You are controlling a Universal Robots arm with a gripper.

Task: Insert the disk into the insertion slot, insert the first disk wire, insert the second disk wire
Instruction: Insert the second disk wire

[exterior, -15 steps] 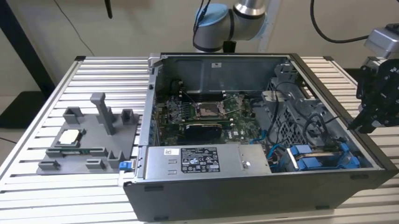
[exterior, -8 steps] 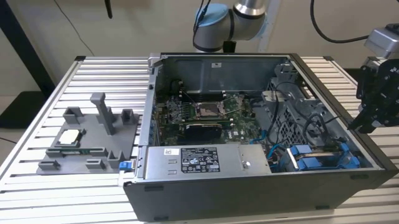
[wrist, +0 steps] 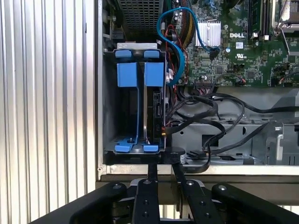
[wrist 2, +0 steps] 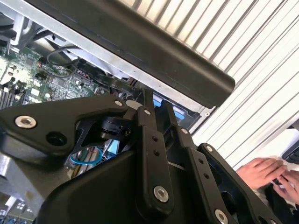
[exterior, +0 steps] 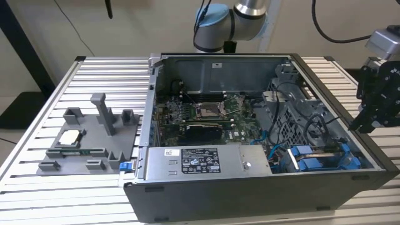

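- Hanging at the right edge of the exterior view, the gripper (exterior: 364, 124) sits just outside the open computer case (exterior: 250, 204). Its upper part is cut off by the frame.
- Jaws are drawn close together, pinching nothing. In the first wrist view their tips merge with the dark case rim.
- The disk (wrist: 154, 112) stands edge-on in the drive bay (wrist: 108, 102), centre-left of the first wrist view, in its blue carrier. Its label is hidden.
- Black cables (wrist: 196, 116) reach the disk's edge; whether they are plugged in cannot be told.
- In the second wrist view, gripper links block most of the bay. A person's hand (wrist 2: 261, 170) shows at lower right, cut off.
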